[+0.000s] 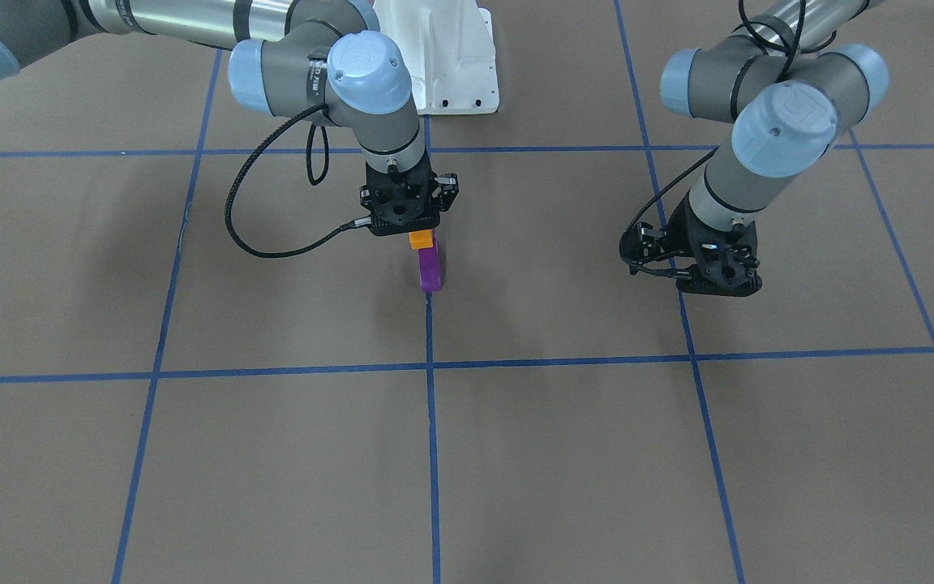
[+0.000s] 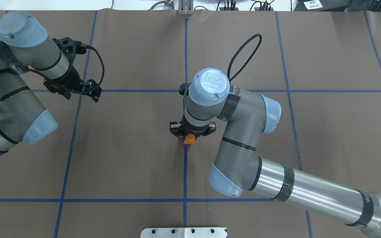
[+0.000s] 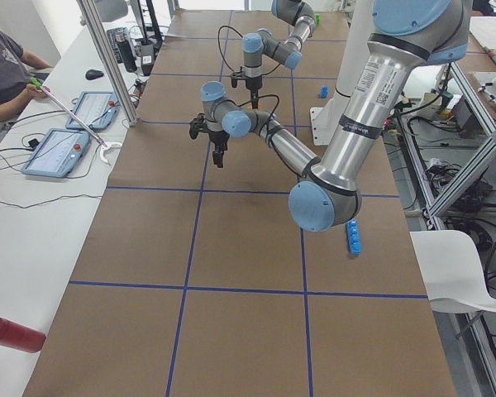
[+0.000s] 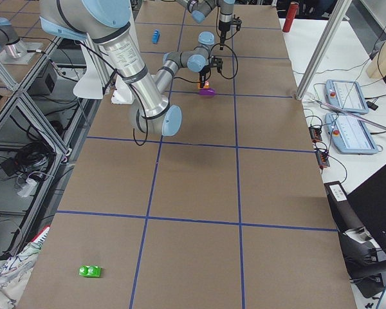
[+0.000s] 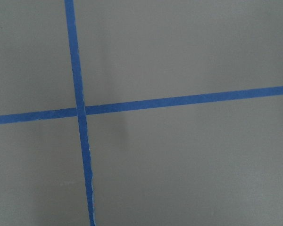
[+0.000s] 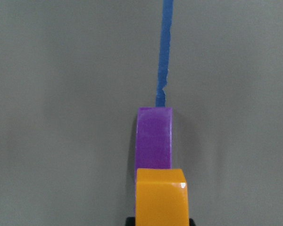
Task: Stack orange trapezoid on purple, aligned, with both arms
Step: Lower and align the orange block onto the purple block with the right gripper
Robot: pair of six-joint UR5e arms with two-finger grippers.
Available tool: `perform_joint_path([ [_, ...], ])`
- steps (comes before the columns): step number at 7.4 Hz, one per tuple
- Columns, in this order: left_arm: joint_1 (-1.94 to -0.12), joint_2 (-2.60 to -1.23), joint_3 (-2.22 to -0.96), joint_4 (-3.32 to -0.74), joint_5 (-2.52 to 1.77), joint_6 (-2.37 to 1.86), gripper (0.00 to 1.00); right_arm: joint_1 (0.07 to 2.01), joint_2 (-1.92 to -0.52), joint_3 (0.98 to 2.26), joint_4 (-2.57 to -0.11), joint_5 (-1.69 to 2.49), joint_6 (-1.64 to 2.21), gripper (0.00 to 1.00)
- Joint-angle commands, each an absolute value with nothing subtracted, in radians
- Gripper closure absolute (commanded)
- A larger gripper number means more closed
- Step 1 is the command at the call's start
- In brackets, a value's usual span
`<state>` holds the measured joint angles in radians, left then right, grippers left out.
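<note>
Right claw (image 1: 421, 234) points straight down near the bench (image 1: 597, 454) centre, closed on the orange trapezoid (image 1: 421, 240); black finger edges show either side of it in the right wrist view. The brick hangs over one end of the purple (image 1: 430, 270), which lies on the bench partway along a blue tape line (image 6: 166, 47). Whether orange and purple touch cannot be told. Left claw (image 2: 74, 88) hangs well apart over a tape crossing (image 5: 80, 112), nothing seen in it; it is fully open.
</note>
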<state>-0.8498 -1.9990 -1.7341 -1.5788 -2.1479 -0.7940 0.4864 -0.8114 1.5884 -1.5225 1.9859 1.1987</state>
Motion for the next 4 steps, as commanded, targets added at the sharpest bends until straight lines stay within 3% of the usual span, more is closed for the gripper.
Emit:
perform_joint_path([
  [1,-0.850,-1.999,-1.736,-1.580,-2.151,-0.795,0.00,0.486,-0.807,1.577,-1.526,1.985,1.195,1.00],
  [4,-0.850,-1.983,-1.753,-1.580,-2.157,-0.795,0.00,0.486,-0.807,1.574,-1.526,1.985,1.192,1.00],
])
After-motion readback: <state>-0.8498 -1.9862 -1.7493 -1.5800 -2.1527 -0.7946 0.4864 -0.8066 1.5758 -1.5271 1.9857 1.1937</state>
